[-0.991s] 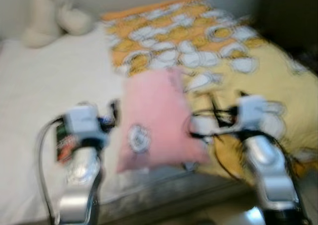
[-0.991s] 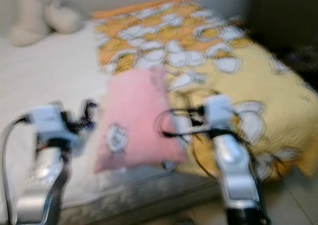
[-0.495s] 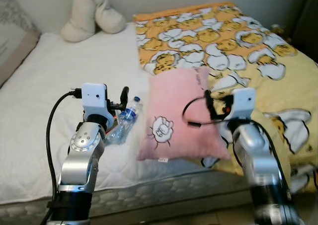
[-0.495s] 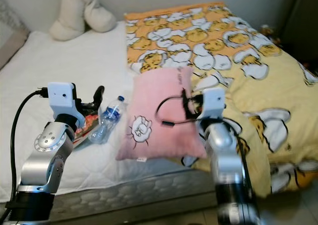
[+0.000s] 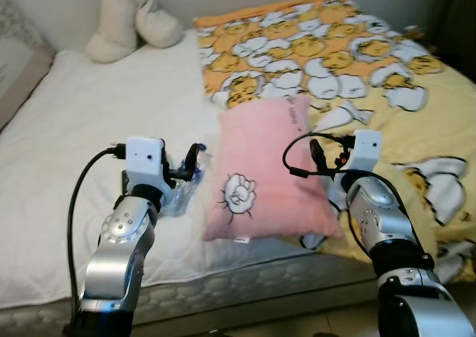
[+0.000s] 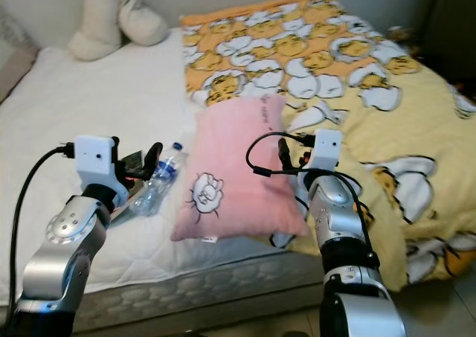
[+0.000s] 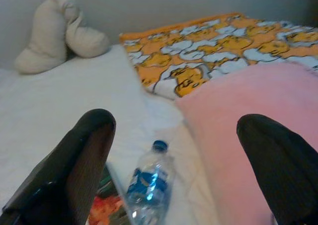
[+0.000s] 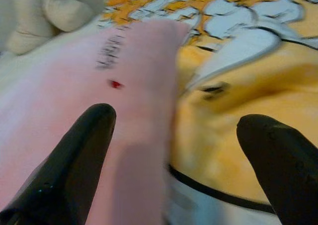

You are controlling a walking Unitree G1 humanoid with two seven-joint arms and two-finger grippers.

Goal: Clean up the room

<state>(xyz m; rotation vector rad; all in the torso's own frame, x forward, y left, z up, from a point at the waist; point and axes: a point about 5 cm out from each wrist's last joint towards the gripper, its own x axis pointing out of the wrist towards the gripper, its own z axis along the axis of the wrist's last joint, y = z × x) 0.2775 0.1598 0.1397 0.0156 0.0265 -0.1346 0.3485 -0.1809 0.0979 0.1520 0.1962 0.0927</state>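
A pink pillow [image 5: 264, 173] with a small cartoon print lies near the front edge of the bed, partly on a yellow-orange duck blanket [image 5: 372, 62]. A clear plastic bottle [image 6: 155, 182] with a blue cap lies on the white sheet just left of the pillow, beside a colourful wrapper [image 7: 102, 210]. My left gripper [image 5: 195, 162] hovers open just above the bottle, with nothing between its fingers. Over the pillow's right edge, where it meets the blanket, my right gripper [image 5: 316, 155] is also open and empty.
A cream plush cushion [image 5: 130, 21] rests at the head of the bed against the wall. A large patterned pillow lies on the bed at the left. The mattress edge [image 5: 245, 277] runs just below my arms, with floor beyond. Dark furniture [image 5: 457, 10] stands at the far right.
The blurred picture of a second ago has steadied and the view has shifted a little. Both grippers stay open beside the pillow; nothing has been taken hold of.
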